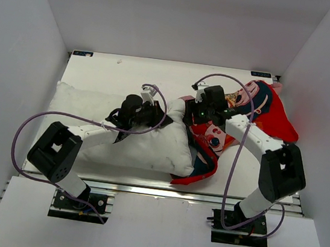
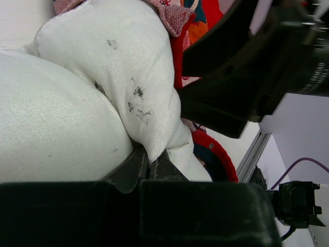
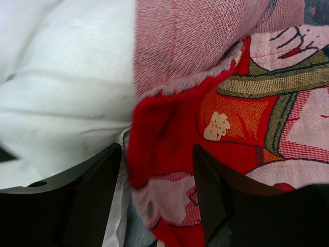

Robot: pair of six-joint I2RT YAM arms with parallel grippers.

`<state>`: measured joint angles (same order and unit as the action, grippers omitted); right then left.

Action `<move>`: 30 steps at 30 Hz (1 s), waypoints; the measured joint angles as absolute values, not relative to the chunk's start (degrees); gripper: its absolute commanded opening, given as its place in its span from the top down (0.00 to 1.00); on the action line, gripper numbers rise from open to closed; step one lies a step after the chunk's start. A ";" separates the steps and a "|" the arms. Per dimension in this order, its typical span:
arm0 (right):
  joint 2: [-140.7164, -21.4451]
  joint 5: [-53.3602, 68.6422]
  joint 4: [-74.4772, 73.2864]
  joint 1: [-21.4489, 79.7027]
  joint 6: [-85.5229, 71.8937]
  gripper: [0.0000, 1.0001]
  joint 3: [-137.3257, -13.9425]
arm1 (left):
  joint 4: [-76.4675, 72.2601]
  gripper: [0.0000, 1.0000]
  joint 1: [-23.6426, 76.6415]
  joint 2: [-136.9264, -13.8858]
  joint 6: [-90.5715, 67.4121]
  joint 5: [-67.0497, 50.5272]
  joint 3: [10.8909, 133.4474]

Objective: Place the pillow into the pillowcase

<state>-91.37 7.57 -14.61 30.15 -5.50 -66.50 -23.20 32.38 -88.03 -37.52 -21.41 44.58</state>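
Observation:
The white pillow point(image 1: 91, 127) lies across the table's left and middle. Its right end reaches the mouth of the red printed pillowcase point(image 1: 277, 118), which is bunched at the right. My left gripper point(image 1: 157, 115) sits on the pillow's right part. In the left wrist view it point(image 2: 150, 163) is shut on a fold of the pillow point(image 2: 103, 77), with the pillowcase point(image 2: 218, 154) just beyond. My right gripper point(image 1: 198, 112) is at the pillowcase's mouth. In the right wrist view it point(image 3: 157, 190) is open, the pillowcase's hem point(image 3: 164, 134) lies loose between its fingers, and the pillow point(image 3: 67, 77) is at the left.
The white table point(image 1: 129, 70) is enclosed by white walls at the left, back and right. An aluminium rail point(image 1: 144, 189) runs along its front edge. Purple cables loop over both arms. The right arm's black body point(image 2: 257, 67) is close beside the left gripper.

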 measured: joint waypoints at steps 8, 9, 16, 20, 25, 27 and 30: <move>-95.00 3.51 -14.83 30.83 -4.03 0.93 -70.26 | -22.98 1.00 32.38 -87.70 -37.54 -21.28 44.56; -95.00 3.20 -14.83 30.83 -3.84 0.97 -70.61 | -22.92 1.00 32.38 -87.59 -37.52 -21.28 44.53; -94.91 4.91 -16.16 30.72 -3.86 1.00 -76.73 | -22.68 1.00 32.42 -87.31 -37.47 -21.63 44.47; -94.87 7.14 -16.29 30.79 -4.86 1.00 -83.07 | -21.28 1.00 33.58 -87.59 -36.49 -22.04 46.11; -95.85 8.34 -16.21 31.64 -6.13 1.00 -87.83 | -18.59 1.00 36.53 -90.04 -34.72 -23.20 50.33; -97.03 8.56 -16.36 32.42 -6.37 1.00 -88.71 | -18.20 1.00 37.45 -91.11 -34.24 -23.62 51.35; -99.53 8.84 -16.91 33.47 -7.14 1.00 -90.76 | -17.96 1.00 37.87 -91.59 -33.80 -24.01 51.66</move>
